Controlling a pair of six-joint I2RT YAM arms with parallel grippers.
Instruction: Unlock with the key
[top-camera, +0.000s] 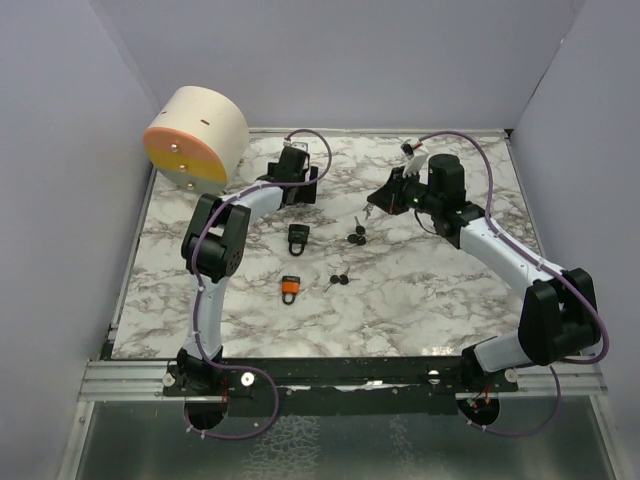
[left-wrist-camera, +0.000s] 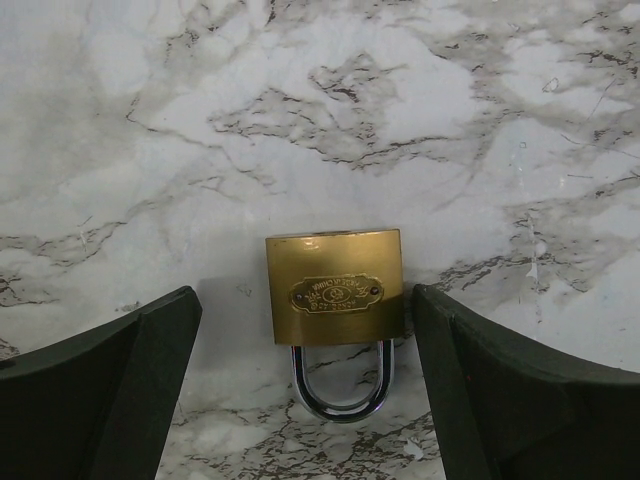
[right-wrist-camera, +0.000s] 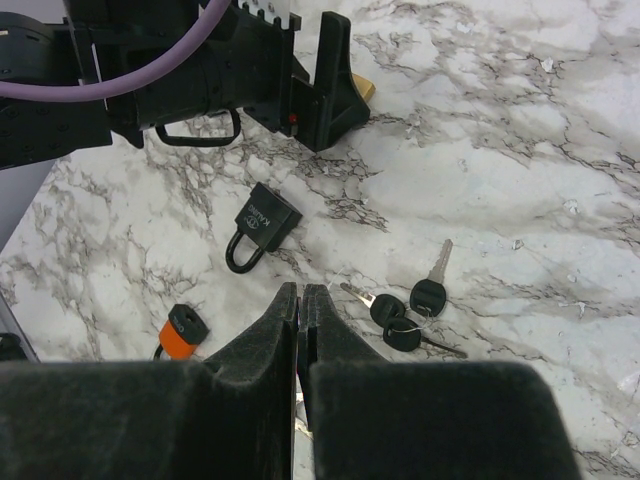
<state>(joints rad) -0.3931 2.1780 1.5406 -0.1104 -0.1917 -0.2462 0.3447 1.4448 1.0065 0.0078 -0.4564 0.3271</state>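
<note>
Left tool (left-wrist-camera: 302, 293) spread, flanking brass padlock (left-wrist-camera: 335, 300)

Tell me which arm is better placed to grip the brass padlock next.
Left. The left gripper stands open astride the brass padlock, one finger on each side. The right gripper is shut near the keys, away from that padlock.

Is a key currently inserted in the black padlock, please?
No, the black padlock lies alone; the keys rest apart on the marble.
</note>
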